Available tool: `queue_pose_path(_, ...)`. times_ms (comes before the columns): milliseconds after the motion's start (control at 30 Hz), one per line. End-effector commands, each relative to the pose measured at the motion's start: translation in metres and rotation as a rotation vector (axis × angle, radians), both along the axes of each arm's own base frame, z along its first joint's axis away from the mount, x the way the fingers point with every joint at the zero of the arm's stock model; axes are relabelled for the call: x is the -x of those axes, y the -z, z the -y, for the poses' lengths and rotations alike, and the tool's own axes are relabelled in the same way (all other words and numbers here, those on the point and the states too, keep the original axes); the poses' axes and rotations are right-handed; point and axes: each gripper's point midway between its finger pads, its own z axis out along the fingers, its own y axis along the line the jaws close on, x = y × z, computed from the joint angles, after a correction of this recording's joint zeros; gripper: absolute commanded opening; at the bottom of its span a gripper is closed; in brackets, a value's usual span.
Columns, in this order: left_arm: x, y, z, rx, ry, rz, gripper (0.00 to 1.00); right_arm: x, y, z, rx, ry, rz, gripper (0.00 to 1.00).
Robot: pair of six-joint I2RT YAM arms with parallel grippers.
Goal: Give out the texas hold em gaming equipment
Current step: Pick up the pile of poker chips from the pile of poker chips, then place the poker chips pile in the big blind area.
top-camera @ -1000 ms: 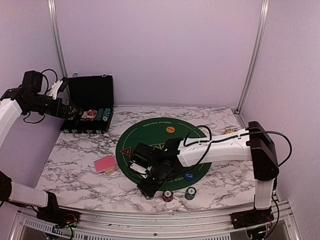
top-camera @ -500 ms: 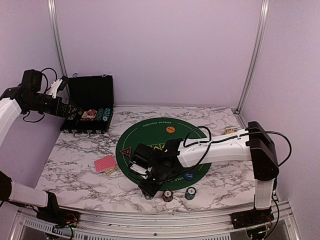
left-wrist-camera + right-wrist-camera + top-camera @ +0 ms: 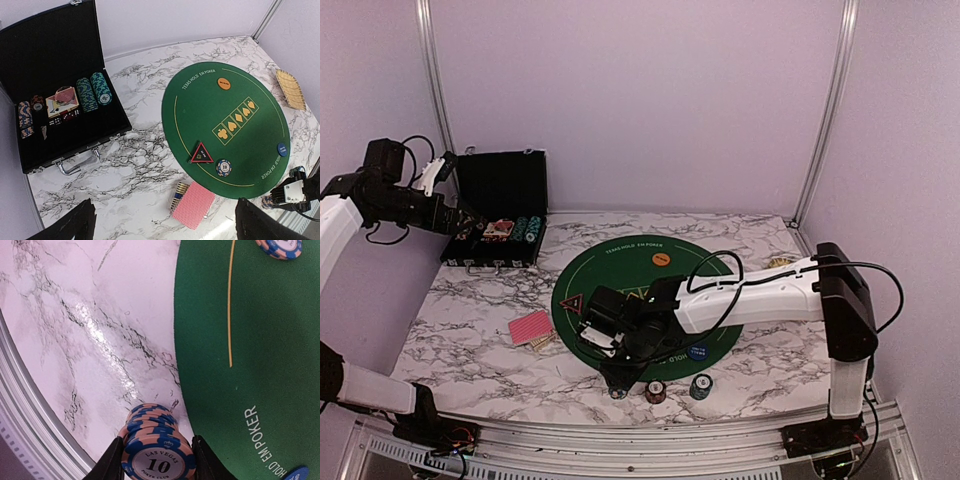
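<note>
My right gripper (image 3: 157, 462) is low at the table's near edge, its fingers pressed on both sides of a stack of blue-and-peach poker chips (image 3: 156, 445), which stands on marble just off the green mat (image 3: 250, 340). From above, this gripper (image 3: 619, 386) sits left of a red chip stack (image 3: 655, 391) and a teal one (image 3: 700, 386). My left gripper (image 3: 167, 225) hangs open and high near the case (image 3: 60, 100). Below it lie red-backed cards (image 3: 195, 204), the triangle marker (image 3: 201, 154), one chip (image 3: 224, 167), an orange button (image 3: 223, 83) and a blue button (image 3: 282, 149).
The open black case (image 3: 500, 215) at the back left holds rows of chips (image 3: 95, 91), cards and dice. A tan slatted wooden piece (image 3: 290, 89) lies beyond the mat's right side. The metal rail (image 3: 30, 430) runs close in front of the gripped stack.
The right jaws have closed in on the blue-and-peach stack at the mat's near edge. The left arm has hardly moved.
</note>
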Motion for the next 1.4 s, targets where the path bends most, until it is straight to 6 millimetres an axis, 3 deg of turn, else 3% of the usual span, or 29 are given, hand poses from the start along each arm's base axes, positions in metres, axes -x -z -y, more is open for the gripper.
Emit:
queue_pose_path(0,0.002,-0.009,0.003,0.008,0.01,0.003,0.99,-0.003,-0.039,-0.016,-0.084,0.011,0.032,0.17)
queue_pose_path(233,0.0,-0.011,0.003,0.005,0.01,0.007,0.99,-0.004,-0.063,-0.023,-0.132,0.022,0.035,0.13)
queue_pose_path(367,0.0,-0.015,0.004,0.007,0.014,0.016,0.99,-0.022,-0.072,-0.019,-0.132,0.062,0.067,0.13)
queue_pose_path(600,-0.001,-0.013,0.004,0.012,0.015,0.008,0.99,-0.104,-0.069,0.021,-0.086,0.239,0.158,0.15)
queue_pose_path(833,0.0,-0.014,0.004,0.011,0.015,0.011,0.99,-0.192,-0.054,0.07,-0.053,0.421,0.235,0.15)
queue_pose_path(1033,0.0,-0.013,0.005,0.013,0.017,0.009,0.99,-0.254,-0.041,0.107,-0.032,0.544,0.264,0.15)
queue_pose_path(1367,-0.001,-0.01,0.006,0.014,0.025,-0.001,0.99,-0.32,-0.022,0.142,-0.033,0.663,0.277,0.16)
